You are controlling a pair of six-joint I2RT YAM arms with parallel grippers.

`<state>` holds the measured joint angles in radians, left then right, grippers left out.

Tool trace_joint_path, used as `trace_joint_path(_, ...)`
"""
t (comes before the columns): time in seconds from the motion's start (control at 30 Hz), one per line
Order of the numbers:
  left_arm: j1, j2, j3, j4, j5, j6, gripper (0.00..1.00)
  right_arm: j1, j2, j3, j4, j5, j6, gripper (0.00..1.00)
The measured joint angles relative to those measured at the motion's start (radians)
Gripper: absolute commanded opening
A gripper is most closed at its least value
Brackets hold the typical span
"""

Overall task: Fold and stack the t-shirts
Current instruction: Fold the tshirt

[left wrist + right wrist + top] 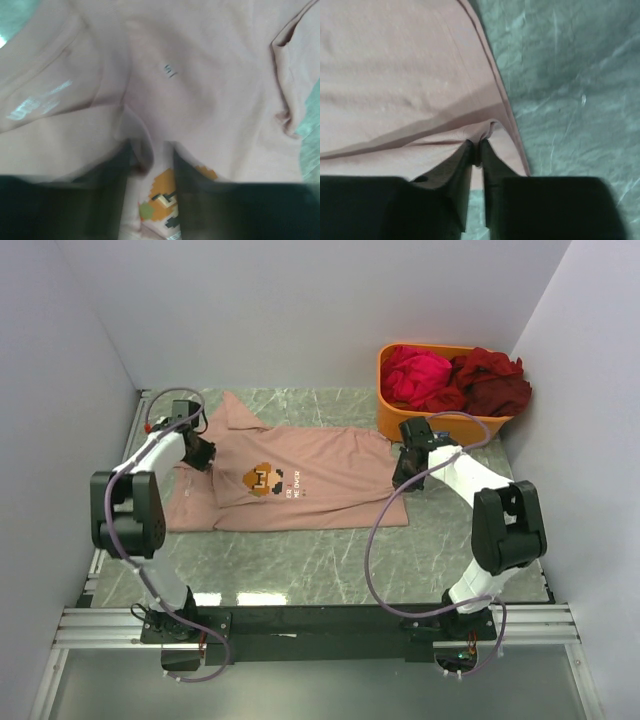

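Observation:
A salmon-pink t-shirt (320, 455) with a pixel-art figure (262, 478) lies spread across the table, collar end toward the left. My left gripper (203, 455) sits low over its left part. In the left wrist view the left gripper (155, 150) has its jaws parted, with the print showing between them and a loose fold of the t-shirt (200, 75) beside the left finger. My right gripper (403, 472) is at the shirt's right hem. In the right wrist view the right gripper (476, 145) pinches a small ridge of the pink t-shirt (395, 65).
An orange tub (395, 420) stands at the back right, holding a magenta shirt (415, 375) and a dark red shirt (495, 380). Grey marbled table (300, 560) shows in front of the pink shirt and to its right (570, 75). White walls close in on three sides.

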<state>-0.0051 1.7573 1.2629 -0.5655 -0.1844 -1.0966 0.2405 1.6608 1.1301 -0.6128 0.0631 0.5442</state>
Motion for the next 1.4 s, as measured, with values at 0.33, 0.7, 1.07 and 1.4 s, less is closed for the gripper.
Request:
trace_joint_path(0.33, -0.002, -0.015, -0.029, 0.052, 0.035, 0.06, 0.99, -0.003, -0.005, 0.02, 0.032, 0.046, -0.033, 0.88)
trace_joint_path(0.7, -0.053, -0.22, -0.317, 0.072, 0.113, 0.087, 0.99, 0.158, -0.136, -0.122, 0.18, -0.101, -0.041, 0.9)
trace_joint_path(1.07, -0.071, -0.103, -0.296, 0.19, 0.151, 0.09, 0.99, 0.185, -0.02, -0.146, 0.253, -0.154, -0.04, 0.89)
trace_joint_path(1.4, -0.095, -0.023, -0.161, 0.209, 0.188, 0.086, 0.99, 0.185, 0.013, -0.167, 0.263, -0.136, -0.036, 0.89)
